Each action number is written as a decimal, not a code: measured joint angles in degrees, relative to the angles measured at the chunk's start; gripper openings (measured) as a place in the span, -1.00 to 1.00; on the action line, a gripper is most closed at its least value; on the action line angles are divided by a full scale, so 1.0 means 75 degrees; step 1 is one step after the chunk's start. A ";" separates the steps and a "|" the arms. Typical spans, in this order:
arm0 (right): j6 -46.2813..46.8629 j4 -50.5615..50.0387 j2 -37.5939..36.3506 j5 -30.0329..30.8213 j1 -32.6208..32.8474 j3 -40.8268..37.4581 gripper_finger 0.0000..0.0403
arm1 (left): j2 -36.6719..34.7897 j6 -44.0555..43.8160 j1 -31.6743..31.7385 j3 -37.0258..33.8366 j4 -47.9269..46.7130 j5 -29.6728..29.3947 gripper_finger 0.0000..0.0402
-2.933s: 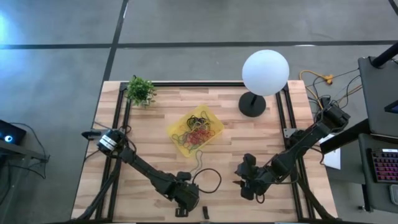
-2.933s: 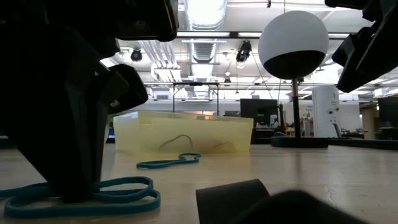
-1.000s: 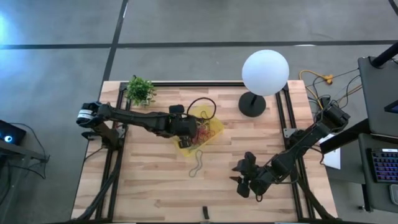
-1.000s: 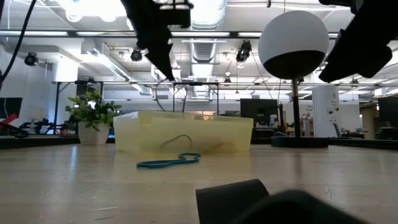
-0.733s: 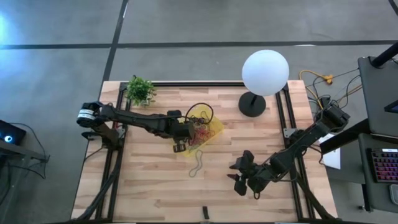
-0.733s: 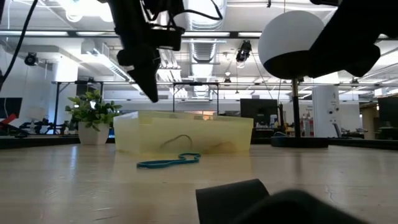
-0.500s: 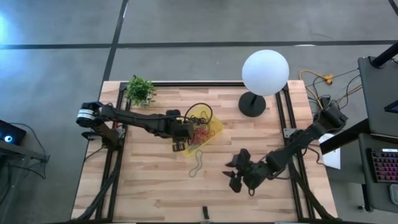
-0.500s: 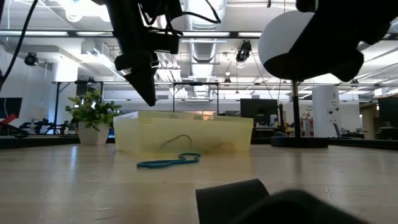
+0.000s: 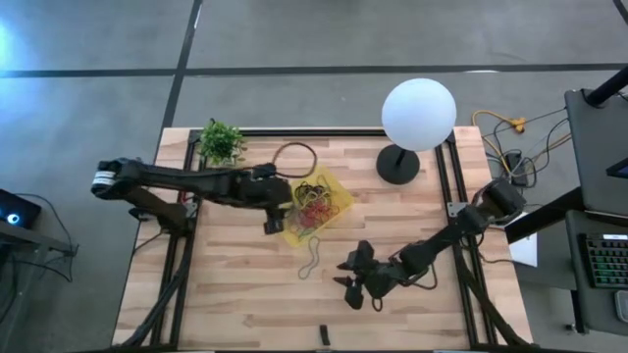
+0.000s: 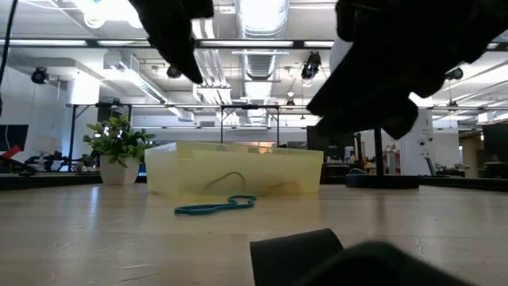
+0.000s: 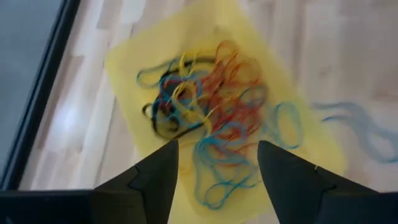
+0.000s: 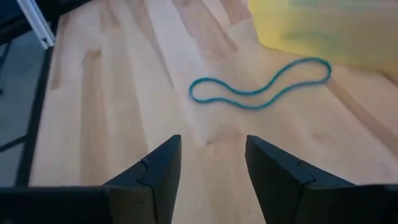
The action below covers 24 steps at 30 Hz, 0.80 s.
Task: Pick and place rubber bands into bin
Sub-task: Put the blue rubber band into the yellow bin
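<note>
Near the centre of the high view, slightly up and left, the yellow bin (image 9: 316, 205) sits on the wooden table (image 9: 235, 284), holding a tangle of rubber bands (image 9: 312, 202) in red, blue, yellow and black. The left gripper (image 9: 278, 208) hangs at the bin's left edge; the left wrist view shows its fingers (image 11: 160, 174) spread apart with nothing between them, the pile directly beyond. A large black cable loop on the left arm shows just above the bin, toward the upper edge of the table. Below the bin, a single teal band (image 9: 312, 257) lies loose on the wood, bent into a long figure-eight. The right gripper (image 9: 350, 285) sits to the lower right of that band, near it but not touching; in the right wrist view its fingers (image 12: 158, 168) stand apart and empty, the teal band (image 12: 258, 87) ahead. A small plant (image 9: 222, 143) stands at the table's upper left, a white globe lamp (image 9: 418, 115) at upper right.
</note>
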 joint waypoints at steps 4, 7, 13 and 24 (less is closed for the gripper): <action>-0.0803 0.0032 0.0286 -0.0180 -0.0216 0.0442 -0.17 | -0.0843 -0.0236 -0.0180 -0.0136 0.0067 0.0238 0.01; -0.1700 -0.0033 0.0541 -0.0580 -0.0476 0.0914 -0.17 | -0.1369 -0.0424 -0.0415 -0.0206 0.0079 0.0255 0.01; -0.2430 -0.0599 0.1068 -0.1129 -0.1135 0.1843 -0.17 | -0.2171 -0.0861 -0.0984 -0.0449 0.0252 0.0194 0.01; -0.2446 -0.0848 0.2523 -0.2395 -0.1890 0.3169 -0.26 | -0.3415 -0.2159 -0.1605 -0.1770 0.0534 -0.0057 0.01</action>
